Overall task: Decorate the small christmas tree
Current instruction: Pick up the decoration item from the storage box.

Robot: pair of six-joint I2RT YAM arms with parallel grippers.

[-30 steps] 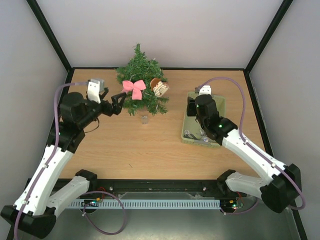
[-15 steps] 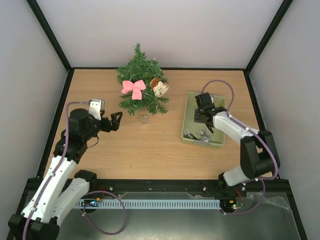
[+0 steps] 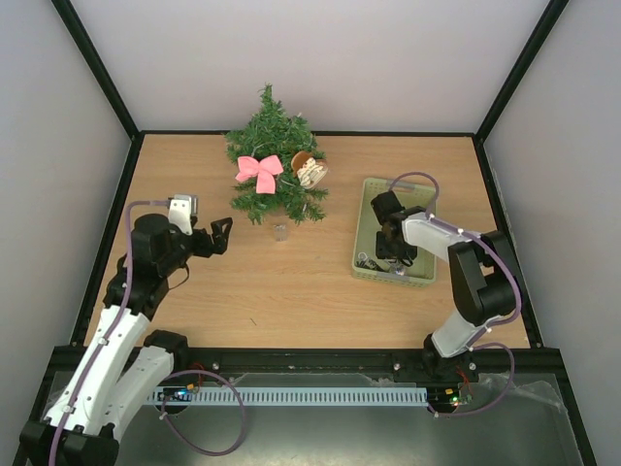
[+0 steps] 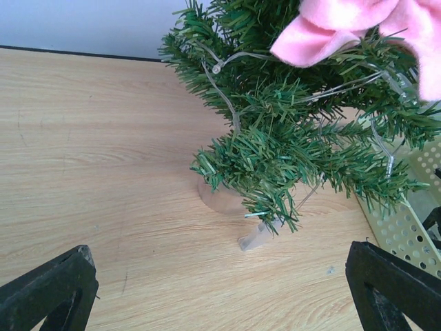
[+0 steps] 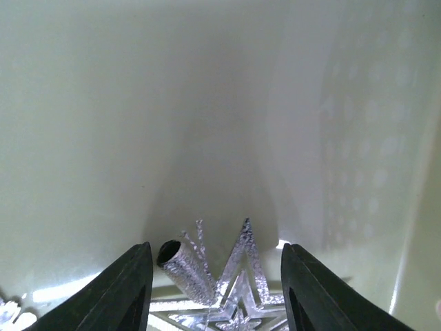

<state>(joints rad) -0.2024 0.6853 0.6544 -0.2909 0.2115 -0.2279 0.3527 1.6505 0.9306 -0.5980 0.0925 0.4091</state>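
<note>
The small christmas tree (image 3: 273,160) stands at the table's back centre with a pink bow (image 3: 259,171) and a brown-white ornament (image 3: 309,171) on it. In the left wrist view its lower branches (image 4: 296,131) and wooden base (image 4: 219,200) show, with a light string. My left gripper (image 3: 222,235) is open and empty, left of the tree on the table. My right gripper (image 3: 396,254) is down inside the pale green basket (image 3: 424,209), open, its fingers (image 5: 127,289) on either side of a silver glitter star topper (image 5: 227,289) with a tube.
A small clear piece (image 3: 280,231) lies in front of the tree; it also shows in the left wrist view (image 4: 258,236). Black frame rails and grey walls bound the table. The basket's corner (image 4: 406,221) is at the right in the left wrist view.
My left gripper has pulled back from the tree, down and to the left. My right arm has folded in and lowered its gripper into the basket's near end.
</note>
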